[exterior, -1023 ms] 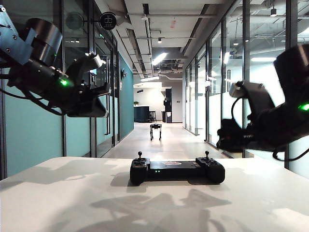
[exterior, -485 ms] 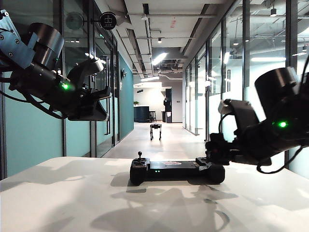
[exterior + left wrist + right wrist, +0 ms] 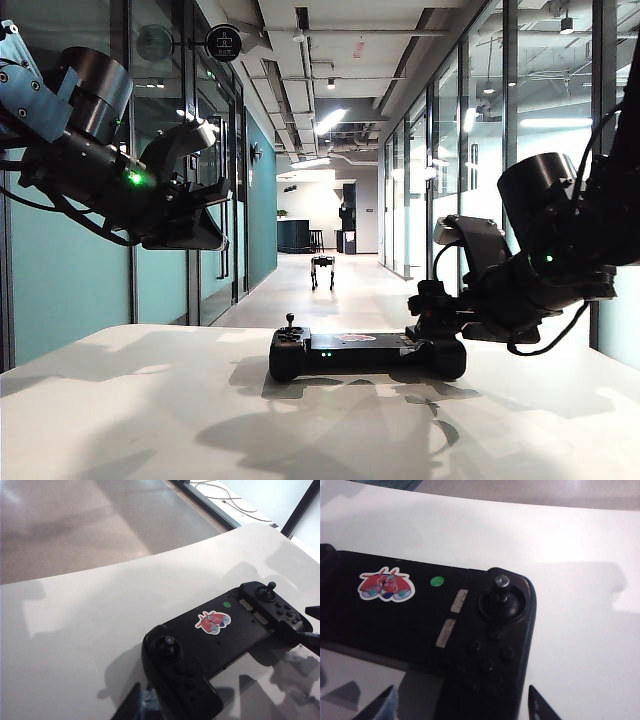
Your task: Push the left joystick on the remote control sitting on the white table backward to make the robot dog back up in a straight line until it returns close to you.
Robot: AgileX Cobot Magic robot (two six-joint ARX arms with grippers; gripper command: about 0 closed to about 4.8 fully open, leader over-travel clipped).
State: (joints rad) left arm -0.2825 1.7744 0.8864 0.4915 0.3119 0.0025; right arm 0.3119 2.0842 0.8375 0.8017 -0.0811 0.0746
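The remote control (image 3: 366,353) lies flat on the white surface (image 3: 150,420), near its far edge, with two small green lights on the side that faces the exterior camera. Its left joystick (image 3: 290,322) stands upright on the left end and nothing touches it. In the left wrist view the same stick (image 3: 169,642) is seen from above, and a red sticker (image 3: 213,621) with a green dot (image 3: 227,605) beside it sits on the flat middle bar.

The left gripper (image 3: 205,190) hangs high above the left part of the surface, well apart from the remote control. I cannot tell from the pictures how its jaws stand; only dark tips show at the edge of the left wrist view.

The right gripper (image 3: 425,305) is low, just over the right end of the remote control. In the right wrist view its two finger tips (image 3: 540,707) show far apart on both sides of this end, so the jaws are wide and hold nothing. The right joystick (image 3: 503,582) is upright there, not touched.

The robot dog (image 3: 322,270) stands far down the corridor (image 3: 350,295), beyond the surface, on the floor between the glass walls.
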